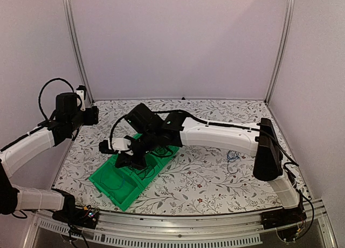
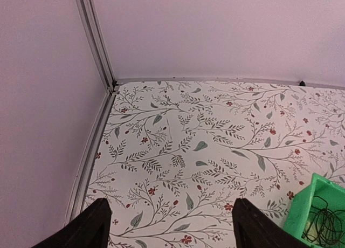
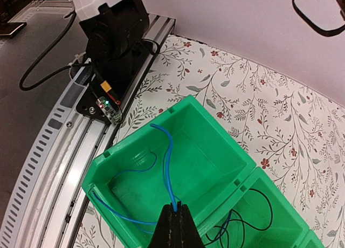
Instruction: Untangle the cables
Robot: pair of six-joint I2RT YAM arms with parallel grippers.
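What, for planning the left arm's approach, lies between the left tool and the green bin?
Only bare floral tabletop separates the left tool from the green bin, in the left wrist view.

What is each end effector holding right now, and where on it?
Right end effector pinches the blue cable partway along, over the green bin. Left end effector holds nothing.

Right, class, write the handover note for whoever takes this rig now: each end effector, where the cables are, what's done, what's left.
Left end effector: open, empty, above bare table near the far left corner.
Right end effector: shut on the blue cable, which trails into the green bin, end compartment.
Black cables: coiled in the next compartment.
Done: most of the blue lies apart from the black.
Left: free the rest, release, sort the small tangle on the table.
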